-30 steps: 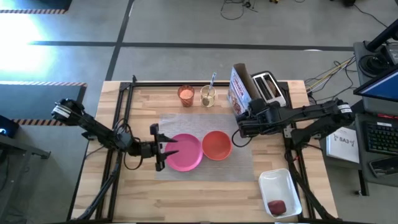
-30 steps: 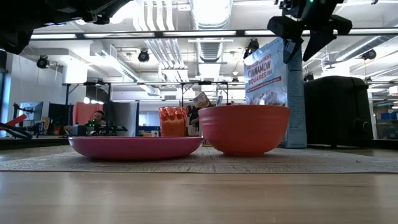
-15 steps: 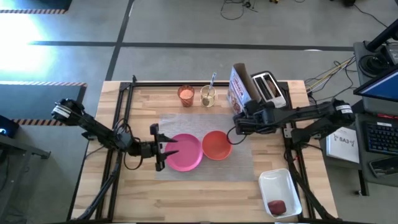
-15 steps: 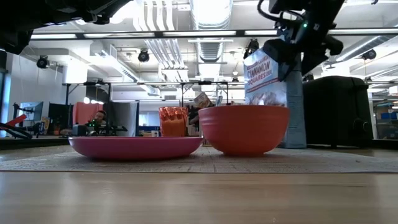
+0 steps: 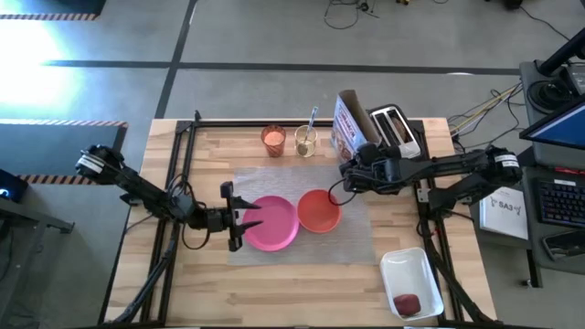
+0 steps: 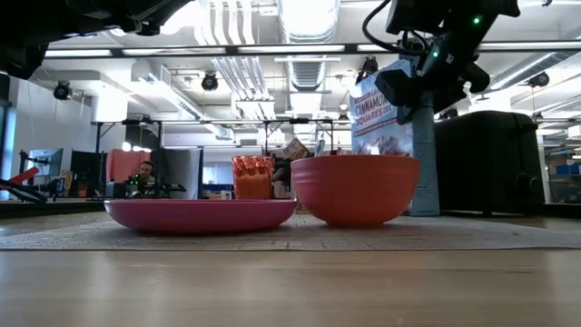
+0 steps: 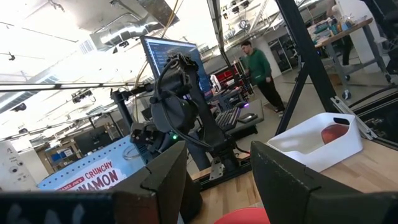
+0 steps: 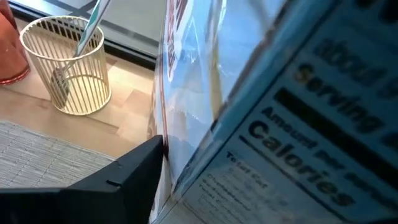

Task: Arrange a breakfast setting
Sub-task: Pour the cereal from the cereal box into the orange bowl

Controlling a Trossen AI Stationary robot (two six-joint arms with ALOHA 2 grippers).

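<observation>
The bowl (image 5: 319, 212) sits on the mat (image 5: 361, 239) beside the plate (image 5: 271, 223). My right tool (image 5: 355, 174) is closing on the cereal box (image 5: 348, 125), tilting it bowlward; my left tool (image 5: 234, 217) waits open.

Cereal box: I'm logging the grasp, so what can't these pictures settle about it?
- Right gripper on the cereal box: high view, the arm covers the contact.
- Right wrist view: the box fills the frame, hiding one finger.
- Low view: orange-red bowl hides the box's base.
</observation>
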